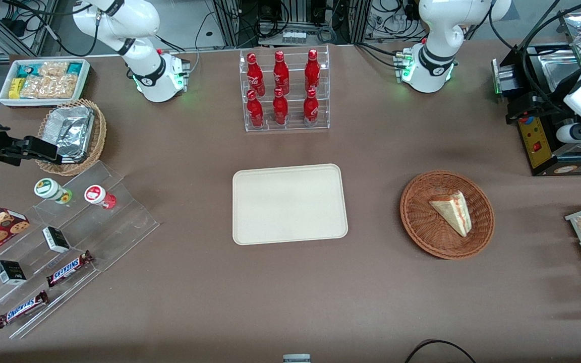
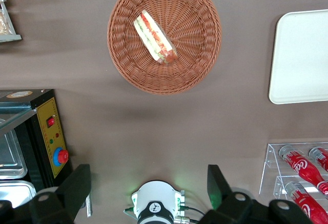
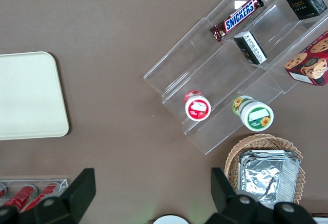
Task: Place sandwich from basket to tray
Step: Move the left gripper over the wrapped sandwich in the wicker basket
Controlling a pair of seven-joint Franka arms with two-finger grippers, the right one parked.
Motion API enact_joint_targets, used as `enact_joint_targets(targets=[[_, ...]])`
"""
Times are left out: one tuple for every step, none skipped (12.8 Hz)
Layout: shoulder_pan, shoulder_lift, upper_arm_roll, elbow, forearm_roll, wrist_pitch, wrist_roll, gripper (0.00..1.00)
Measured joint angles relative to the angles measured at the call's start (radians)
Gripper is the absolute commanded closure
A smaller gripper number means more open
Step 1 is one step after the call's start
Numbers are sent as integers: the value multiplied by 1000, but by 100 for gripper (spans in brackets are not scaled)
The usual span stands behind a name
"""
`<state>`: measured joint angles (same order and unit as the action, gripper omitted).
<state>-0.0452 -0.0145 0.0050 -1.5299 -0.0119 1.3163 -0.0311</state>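
Tray [image 1: 289,204] nearest the front camera at table centre, with the sandwich [image 1: 453,212] lying in the basket [image 1: 447,214] toward the working arm's end; gripper [image 2: 148,190] spread wide, raised well above the table.

L arm raised, gripper [image 2: 148,185] spread wide, holding nothing

The tool [image 2: 148,188] is held wide open high above the surface [image 1: 371,151], well apart from the basket [image 1: 421,227]. Bare surface is seen between basket and tray [image 1: 250,222]. The bottle rack [image 1: 286,91] stands farther from the front camera than the tray.
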Motion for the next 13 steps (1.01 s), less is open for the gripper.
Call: enact_joint_targets(targets=[[0,0,0,0,1,4,0,0],[0,0,1,0,2,16,0,0],[1,1,2,-1,3,30,-1,0],[3,5,2,-4,3,43,-1,0],[5,13,3,-14,3,59,-1,0],[5,24,4,-30,3,89,-1,0],[5,35,4,-54,3,129,-1,0],[6,44,5,-82,4,164,-1,0],[7,54,5,-113,4,195,-1,0],[8,65,6,-145,7,227,-1,0],[8,74,6,-172,11,258,-1,0],[9,83,7,-196,12,288,-1,0],[9,92,7,-215,13,316,-1,0]])
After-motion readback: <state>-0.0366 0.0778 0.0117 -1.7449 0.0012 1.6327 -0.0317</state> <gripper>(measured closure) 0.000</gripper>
